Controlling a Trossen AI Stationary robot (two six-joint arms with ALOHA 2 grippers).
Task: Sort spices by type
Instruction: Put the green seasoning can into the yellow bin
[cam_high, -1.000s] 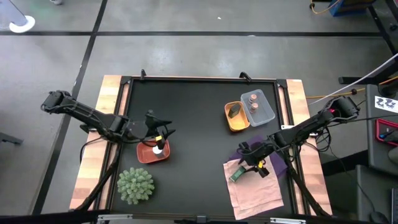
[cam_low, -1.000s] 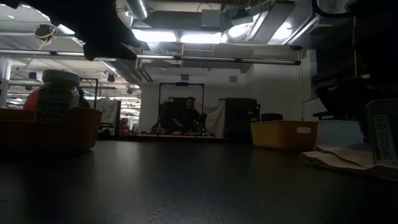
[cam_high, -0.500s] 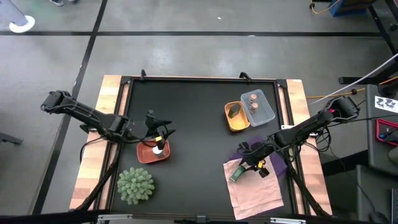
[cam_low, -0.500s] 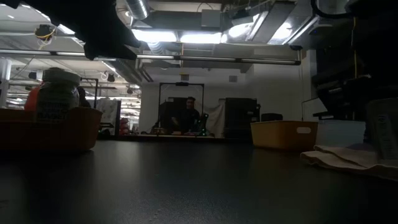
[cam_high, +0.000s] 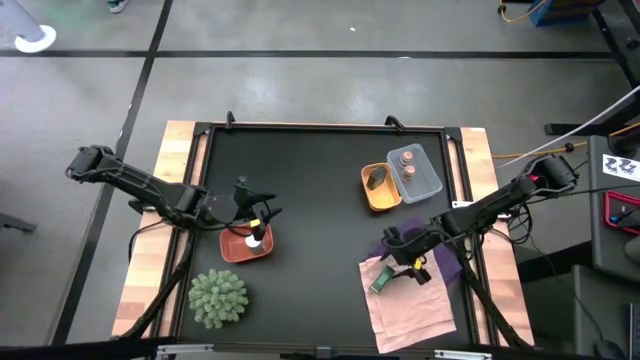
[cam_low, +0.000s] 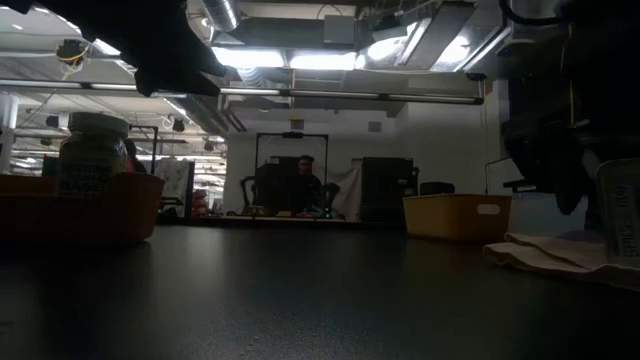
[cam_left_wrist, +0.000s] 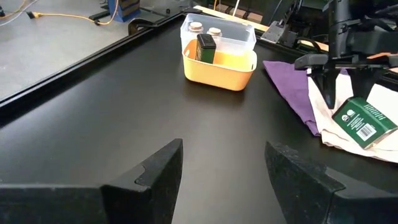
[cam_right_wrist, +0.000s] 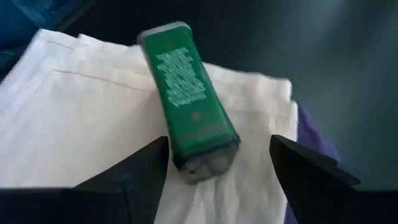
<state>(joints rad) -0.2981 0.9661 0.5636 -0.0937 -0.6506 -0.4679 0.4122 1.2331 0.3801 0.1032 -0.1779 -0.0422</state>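
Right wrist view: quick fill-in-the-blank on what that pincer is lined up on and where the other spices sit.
1. The open right pincer straddles a ____ packet.
2. That packet lies on a pale ____.
3. The other green packet stands in the ____ tray.
4. The two pink-topped jars sit in the ____ tray.

Missing words: green; cloth; orange; clear

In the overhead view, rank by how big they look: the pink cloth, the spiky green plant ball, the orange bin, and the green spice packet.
1. pink cloth
2. spiky green plant ball
3. orange bin, somewhat smaller than the ball
4. green spice packet, smallest
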